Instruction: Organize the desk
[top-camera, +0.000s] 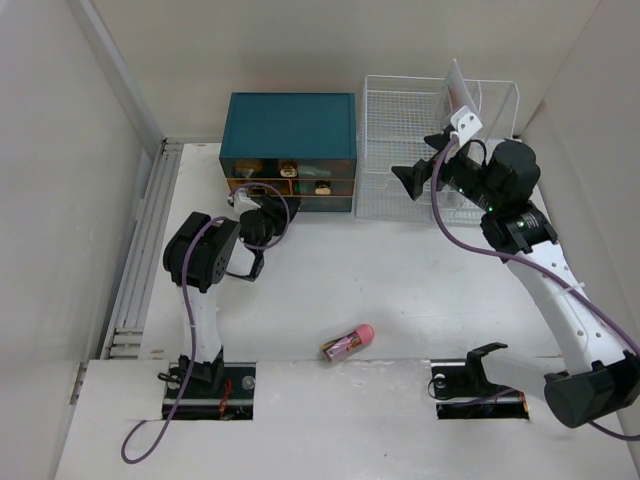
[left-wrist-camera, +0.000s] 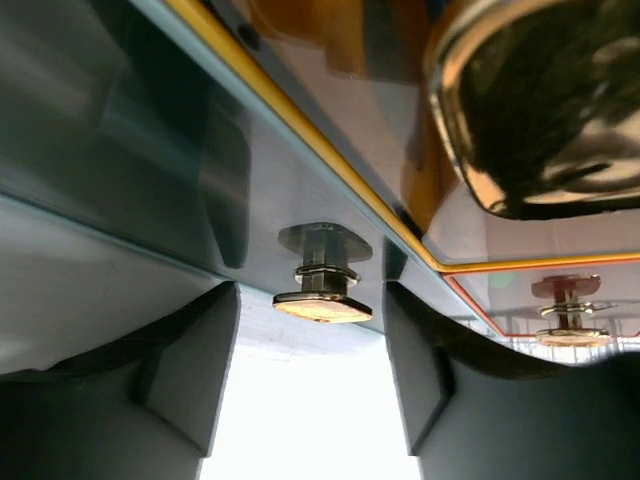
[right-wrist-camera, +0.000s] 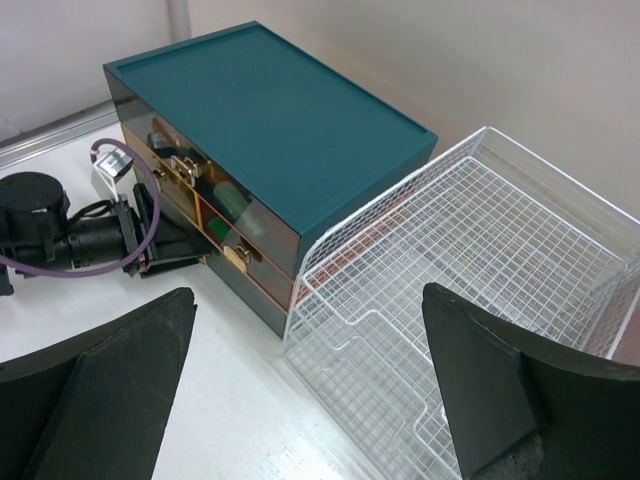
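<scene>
Left wrist: left tool (left-wrist-camera: 312, 340), spread, flanks metal knob (left-wrist-camera: 322, 290).

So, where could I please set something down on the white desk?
Bare: the middle of the matte white desk, between the teal drawer box and white wire rack behind and the small pink-tipped cylinder in front. Crowded: the drawer fronts at the left gripper, and the rack's front under the right gripper.
</scene>
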